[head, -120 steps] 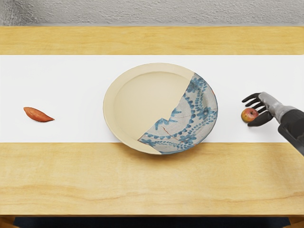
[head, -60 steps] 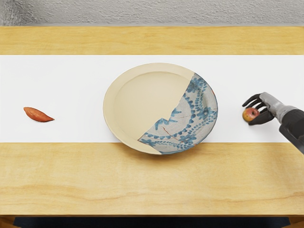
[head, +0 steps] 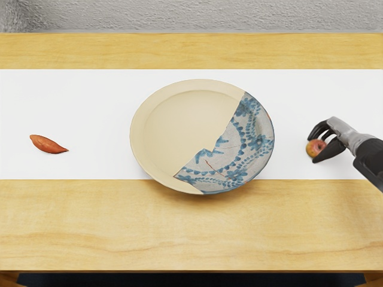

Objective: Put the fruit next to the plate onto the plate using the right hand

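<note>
1. Wooden table (head: 191,221) fills the view, with a white runner (head: 96,107) laid across it from side to side and a grey wall (head: 191,15) behind the far edge.
2. The right arm (head: 368,156) enters from the right edge, low over the runner, and slants up and to the left toward its hand.
3. The right hand (head: 328,140) is at the end of this arm, with the wrist on the right and the palm turned to the left.
4. The dark fingers (head: 317,128) are curled into an arch, and the thumb (head: 323,156) is bent below them, so the hand makes a closed claw.
5. The fruit (head: 315,147), small and round, red with some yellow, sits inside this claw: under the fingers, above the thumb, just left of the palm. The fingers seem to touch it.
6. I cannot tell if the fruit rests on the runner or is raised from it.
7. The plate (head: 173,125), half cream and half with a blue pattern, lies on the runner to the left of the fingertips, apart from them. The fruit is not on it.
8. An orange-red pointed object (head: 48,144) lies far to the left of the fingers, beyond the plate.
</note>
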